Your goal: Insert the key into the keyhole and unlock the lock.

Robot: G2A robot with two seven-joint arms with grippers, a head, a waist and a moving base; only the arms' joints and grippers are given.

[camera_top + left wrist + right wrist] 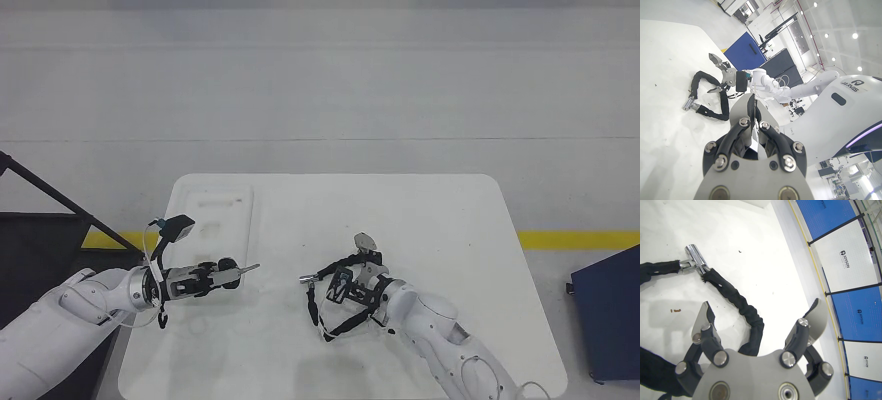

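Pre-insertion: left jaws clenched on key [754, 91], right jaws released beside lock [694, 255] on table [734, 228]. Next: steady lock, line key with keyhole [685, 108].

Key [755, 88] bow within left hand [753, 98]

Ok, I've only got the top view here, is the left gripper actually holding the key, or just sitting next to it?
Observer: Holding it. In the left wrist view the left gripper is shut on the key, whose thin blade sticks out past the fingertips.
Operator: And is the right gripper clamped on the lock?
Observer: No. The right wrist view shows the right gripper open, with the black-sleeved chain running between its spread fingers, ungripped.
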